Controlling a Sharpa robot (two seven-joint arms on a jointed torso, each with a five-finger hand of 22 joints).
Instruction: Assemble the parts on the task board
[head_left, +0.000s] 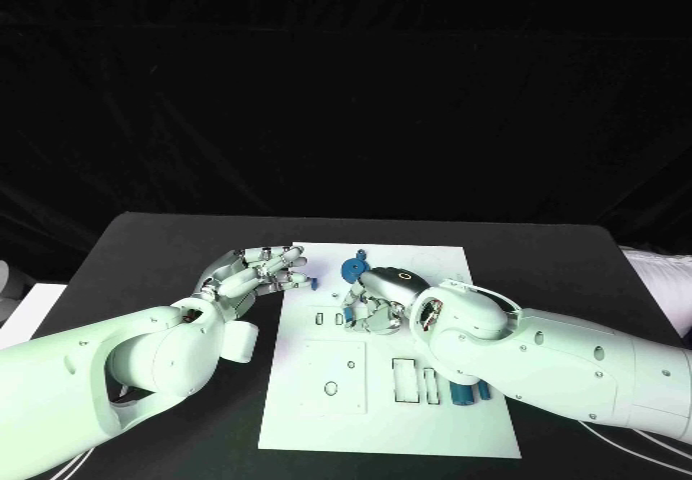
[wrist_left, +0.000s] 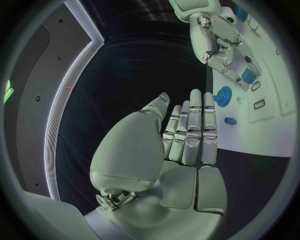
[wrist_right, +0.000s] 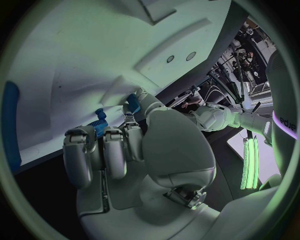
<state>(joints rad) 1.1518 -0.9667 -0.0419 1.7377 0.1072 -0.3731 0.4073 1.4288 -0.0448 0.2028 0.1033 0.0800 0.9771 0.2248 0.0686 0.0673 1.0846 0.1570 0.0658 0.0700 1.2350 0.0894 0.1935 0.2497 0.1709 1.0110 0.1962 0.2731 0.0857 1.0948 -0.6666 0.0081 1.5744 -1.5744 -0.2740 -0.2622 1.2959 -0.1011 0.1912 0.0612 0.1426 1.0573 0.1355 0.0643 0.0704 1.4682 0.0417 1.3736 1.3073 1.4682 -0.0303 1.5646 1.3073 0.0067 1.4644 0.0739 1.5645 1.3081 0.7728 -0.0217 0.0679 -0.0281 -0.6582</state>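
My left hand (head_left: 257, 275) hovers flat, fingers loosely apart, holding nothing; my right hand (head_left: 378, 297), at its three o'clock, curls over the task board (head_left: 433, 420) — grip unclear.

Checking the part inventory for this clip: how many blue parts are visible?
6: a gear just beyond the right hand; a small part at the far edge; a block at that hand's fingertips; a long part and a wider one by the right forearm; a small part by the left fingertips. More may be hidden under the arms.
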